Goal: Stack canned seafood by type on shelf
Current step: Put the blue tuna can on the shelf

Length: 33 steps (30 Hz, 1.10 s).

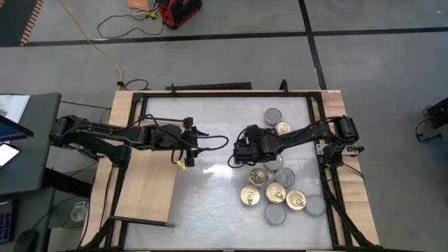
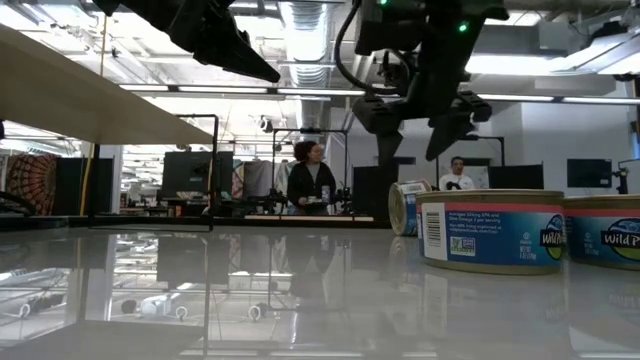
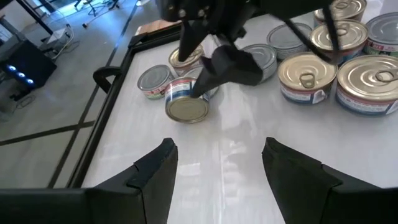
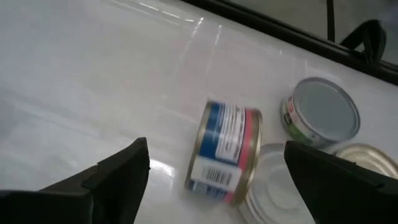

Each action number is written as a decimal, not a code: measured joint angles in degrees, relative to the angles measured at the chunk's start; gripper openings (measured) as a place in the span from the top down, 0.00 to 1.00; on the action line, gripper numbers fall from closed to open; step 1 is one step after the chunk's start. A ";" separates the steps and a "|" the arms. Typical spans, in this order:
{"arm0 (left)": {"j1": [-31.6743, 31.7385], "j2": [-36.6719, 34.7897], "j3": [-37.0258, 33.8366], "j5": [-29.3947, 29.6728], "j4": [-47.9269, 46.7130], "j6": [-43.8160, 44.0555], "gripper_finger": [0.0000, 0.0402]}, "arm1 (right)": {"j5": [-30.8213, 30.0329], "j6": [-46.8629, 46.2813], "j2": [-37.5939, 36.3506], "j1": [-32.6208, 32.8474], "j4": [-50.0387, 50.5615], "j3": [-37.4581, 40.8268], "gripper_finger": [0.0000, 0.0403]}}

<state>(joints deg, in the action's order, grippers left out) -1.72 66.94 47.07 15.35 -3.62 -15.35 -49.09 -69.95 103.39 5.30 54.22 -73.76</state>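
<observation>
In the low view the nearest things are two upright tins (image 2: 489,229) at the right edge of the white table (image 1: 210,140), their blue labels facing the camera; beyond them one tin on its edge (image 2: 403,207) stands beneath the right gripper (image 2: 415,125), whose fingers hang spread apart above it, holding nothing; the right wrist view shows that same tin on its edge (image 4: 226,152), blue and pink label with a barcode, free on the table between the released fingers (image 4: 118,171), just beside a silver-topped tin (image 4: 322,116) and a gold-topped tin (image 4: 370,155); from above, the right gripper (image 1: 242,150) sits over the middle of the table, next to the cluster of canned seafood (image 1: 278,192) on the table's right half, gold pull-tab tops and plain silver-grey ones mixed, none stacked; the left gripper (image 1: 199,138) hovers left of centre, its fingers (image 3: 152,171) partly parted and gripping nothing; the shelf (image 1: 147,185), a light wooden board with a black frame, lies at the table's left side with no tin on it; far behind the table a person (image 2: 310,178) stands in the room.
</observation>
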 joint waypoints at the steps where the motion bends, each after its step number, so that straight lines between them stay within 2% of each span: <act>1: 0.00 0.01 0.00 0.00 0.00 0.00 0.44 | -0.14 -0.59 0.00 0.38 0.09 0.00 0.02; 6: 0.01 0.00 0.00 0.00 -0.34 0.06 0.44 | -1.12 -3.04 -0.01 1.05 0.00 0.59 0.02; 12: 0.00 0.00 0.00 0.02 -1.87 0.16 0.44 | -1.72 -5.16 0.02 1.01 -8.12 7.40 0.02; 15: 0.00 0.00 0.00 0.02 -2.31 0.45 0.44 | -1.70 -4.79 0.04 1.04 -13.95 10.60 0.02; 23: 0.02 0.00 0.00 0.14 -2.18 -0.02 0.44 | -2.86 -1.78 0.00 0.94 -18.32 14.20 0.04; 27: 0.01 0.00 0.00 0.43 -1.97 -0.65 0.44 | -2.76 3.83 0.00 0.22 -24.18 16.07 0.11; 33: 0.02 0.00 0.00 0.59 -2.01 -0.50 0.44 | -0.15 9.80 0.02 -1.44 -31.96 19.11 0.30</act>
<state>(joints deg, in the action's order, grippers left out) -1.70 66.94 47.07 15.94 -5.62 -15.85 -49.24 -60.15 103.42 3.86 22.26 -54.65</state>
